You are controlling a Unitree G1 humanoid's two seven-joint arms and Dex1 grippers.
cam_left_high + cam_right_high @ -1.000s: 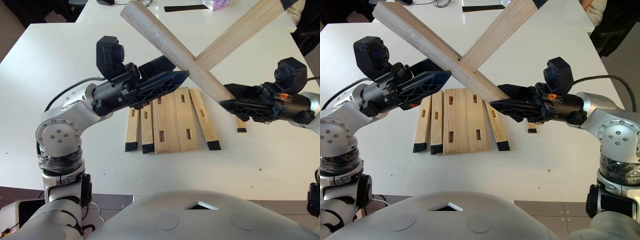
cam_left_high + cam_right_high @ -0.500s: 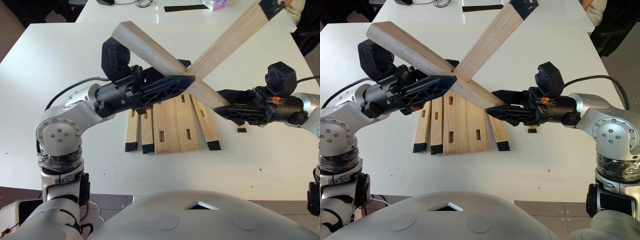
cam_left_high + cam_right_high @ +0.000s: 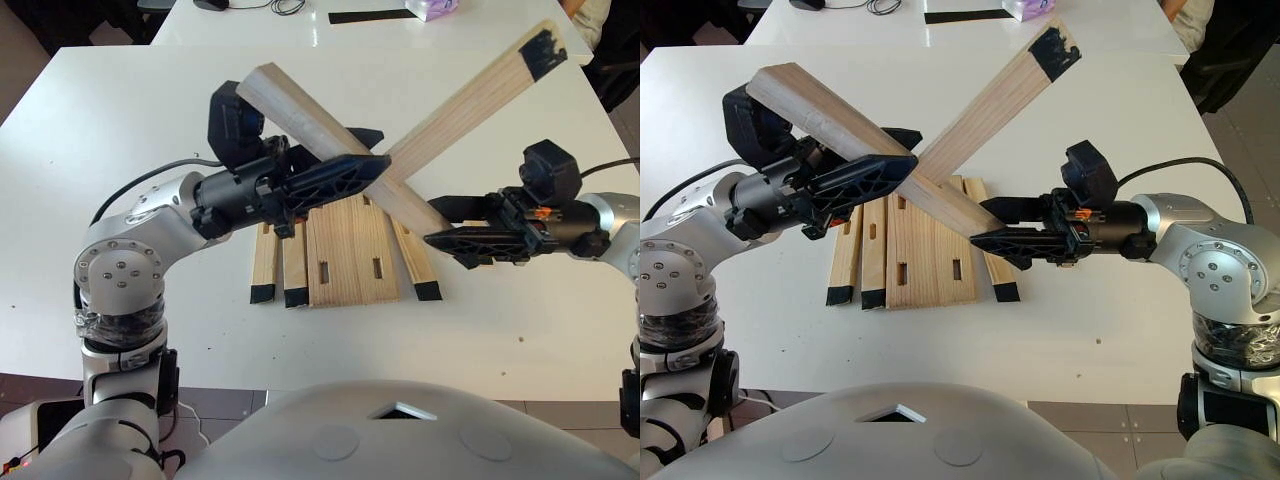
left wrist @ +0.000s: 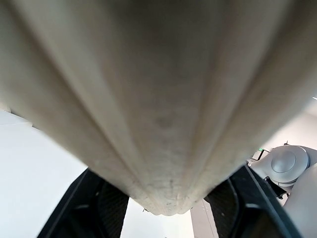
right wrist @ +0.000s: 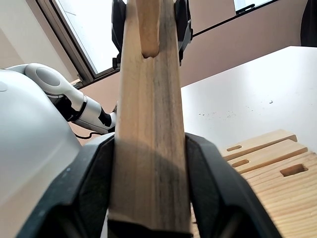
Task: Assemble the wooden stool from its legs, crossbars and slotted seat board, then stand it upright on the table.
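Observation:
Two long wooden legs cross in the air above the slotted seat board (image 3: 346, 243), which lies flat on the white table (image 3: 120, 110). My left gripper (image 3: 362, 168) is shut on the plain-ended leg (image 3: 480, 95), which slants up to the left. My right gripper (image 3: 442, 238) is shut on the low end of the plain-ended leg (image 3: 300, 108), which slants up to the left; its slot (image 5: 146, 49) shows in the right wrist view. Loose black-tipped crossbars lie beside the board on the left (image 3: 266, 258) and on the right (image 3: 412, 255). The held leg (image 4: 158, 99) looms close in the left wrist view.
A second table at the back carries a black strip (image 3: 370, 15) and a tissue box (image 3: 432, 8). Wide bare tabletop lies left of the parts and along the front edge. A small black-tipped piece (image 3: 1065, 262) sits under my right gripper.
Both legs have come lower and tilted flatter. My right gripper moved left toward the seat board, and my left gripper shifted slightly right; the legs still cross.

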